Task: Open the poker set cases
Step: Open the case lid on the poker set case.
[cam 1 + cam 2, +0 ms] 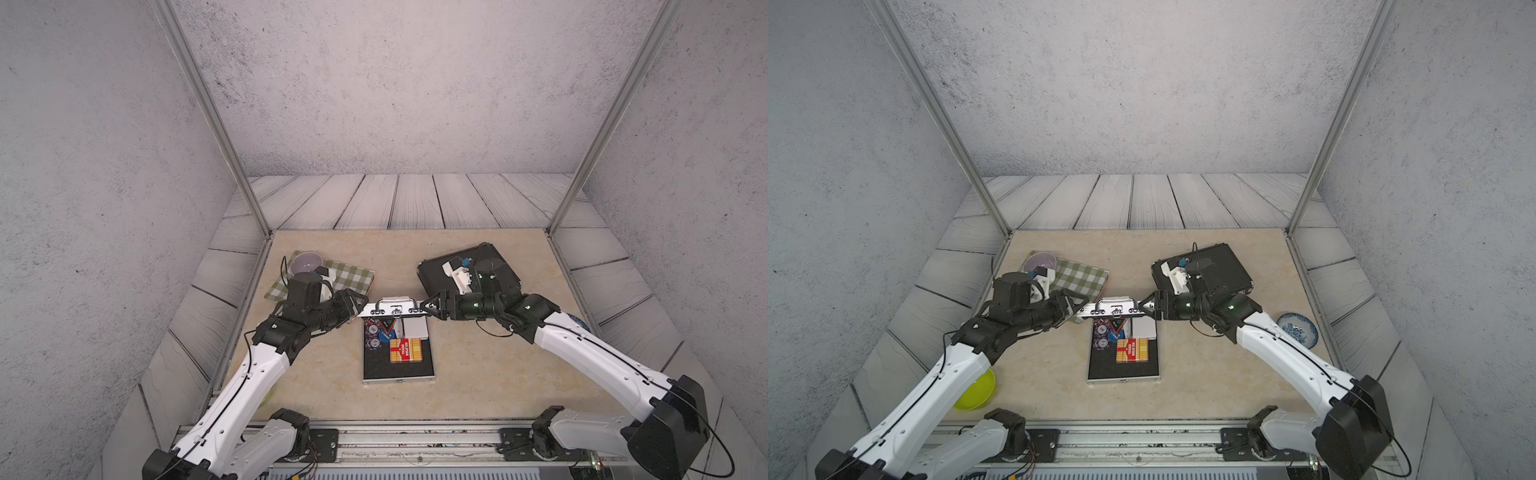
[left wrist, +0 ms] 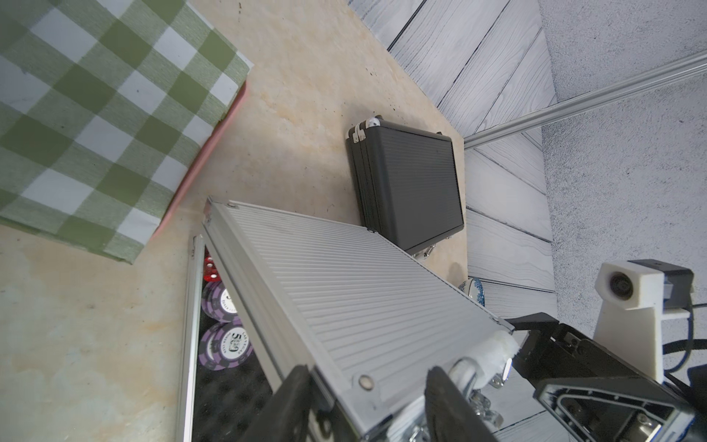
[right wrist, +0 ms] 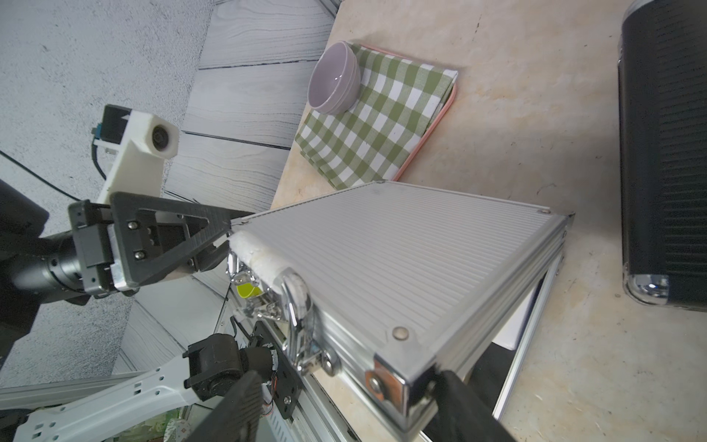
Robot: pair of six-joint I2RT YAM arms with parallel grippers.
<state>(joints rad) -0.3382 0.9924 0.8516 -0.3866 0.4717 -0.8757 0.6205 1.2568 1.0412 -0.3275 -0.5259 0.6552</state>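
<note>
At the near left a yellow-green bowl (image 1: 978, 390) lies half hidden under the left arm, and farther back a lilac bowl (image 1: 306, 263) sits on a green checked cloth (image 1: 345, 278). The left gripper (image 1: 360, 308) straddles the left handle-side corner of the lid (image 2: 344, 298), but the wrist view cuts off the contact, so I cannot tell whether it clenches. The silver case (image 1: 376, 368) lies in the middle of the table (image 1: 478, 374), base flat, lid hinged at the far side and tilted up, its handle edge running left to right between the grippers. In its black foam sit purple chips (image 1: 372, 332), red dice (image 2: 209, 268), a red-and-yellow card pack (image 1: 405, 350) and a white box (image 1: 415, 328) partly under the lid. The right gripper (image 1: 424, 309) is spread: one finger touches the lid's right corner, the other stands clear. At the far right the black case (image 2: 417, 183) lies flat, closed and askew, partly hidden by the right wrist in both top views; a blue patterned dish (image 1: 1298, 330) lies nearer
</note>
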